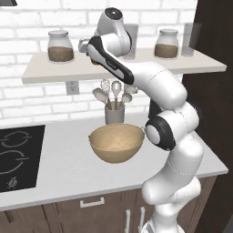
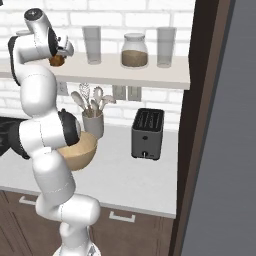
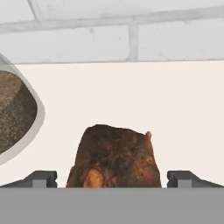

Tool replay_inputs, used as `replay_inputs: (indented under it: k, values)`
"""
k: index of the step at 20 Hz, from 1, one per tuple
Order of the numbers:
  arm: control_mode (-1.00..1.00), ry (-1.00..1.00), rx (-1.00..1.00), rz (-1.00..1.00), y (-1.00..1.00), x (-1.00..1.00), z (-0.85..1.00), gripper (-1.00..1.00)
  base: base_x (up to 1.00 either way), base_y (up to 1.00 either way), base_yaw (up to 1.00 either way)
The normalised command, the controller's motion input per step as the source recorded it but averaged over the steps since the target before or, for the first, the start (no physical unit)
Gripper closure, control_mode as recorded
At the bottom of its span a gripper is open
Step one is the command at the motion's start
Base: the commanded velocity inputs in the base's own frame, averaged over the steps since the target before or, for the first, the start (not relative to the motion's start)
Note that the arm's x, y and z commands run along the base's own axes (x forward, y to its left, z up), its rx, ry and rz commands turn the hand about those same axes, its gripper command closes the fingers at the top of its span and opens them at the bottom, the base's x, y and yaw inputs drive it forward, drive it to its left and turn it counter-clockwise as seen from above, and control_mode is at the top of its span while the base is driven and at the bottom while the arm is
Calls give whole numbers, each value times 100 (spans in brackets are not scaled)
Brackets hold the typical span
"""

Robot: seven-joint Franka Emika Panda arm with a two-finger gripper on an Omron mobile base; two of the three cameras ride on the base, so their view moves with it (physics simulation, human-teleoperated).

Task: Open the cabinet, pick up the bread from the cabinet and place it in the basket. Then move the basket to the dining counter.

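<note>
The bread, a dark-brown lump, sits on the pale wall shelf and shows again as the bread under the hand. My gripper is open and straddles it, one fingertip on each side with a small gap to the crust. The hand and gripper are raised to shelf height at the end of the bent arm, as the gripper also shows. The tan woven basket stands below on the worktop; the arm partly covers the basket. The dining counter is out of view.
Glass jars with brown filling and clear glasses share the shelf. A grey utensil pot stands behind the basket, a toaster to its right, a black cooktop at left. A dark tall panel rises at right.
</note>
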Motion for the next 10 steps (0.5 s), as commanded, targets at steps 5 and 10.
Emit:
replay_inputs:
  k: [5, 10]
  values:
    - [-100, 1, 0, 0, 2, 1, 0, 100, 0, 0, 0]
    - [-100, 0, 0, 0, 0, -6, 0, 100, 0, 0, 0]
